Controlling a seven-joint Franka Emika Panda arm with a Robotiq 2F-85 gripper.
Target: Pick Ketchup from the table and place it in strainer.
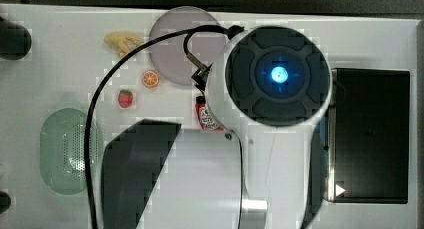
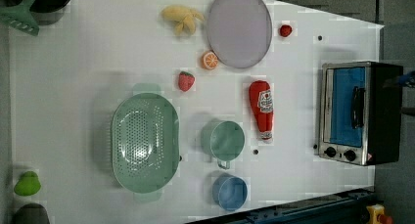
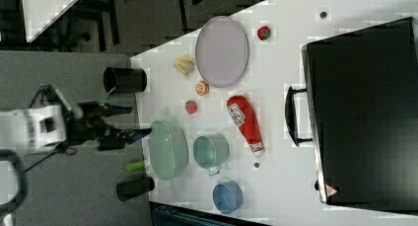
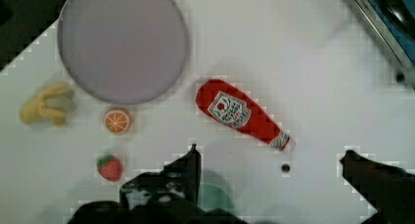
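One red ketchup point(image 2: 261, 109) bottle lies flat on the white table point(image 2: 73, 77) near the middle of the left view, with nothing touching it. To its left we see a green cup point(image 2: 226, 140), and farther left sits the big green strainer point(image 2: 145, 143), which has nothing in it. In the wrist view, we see the gripper point(image 4: 271, 170) above the table with its two fingers point(image 4: 188, 168) spread wide apart and holding nothing. The ketchup lies just past the fingertips there.
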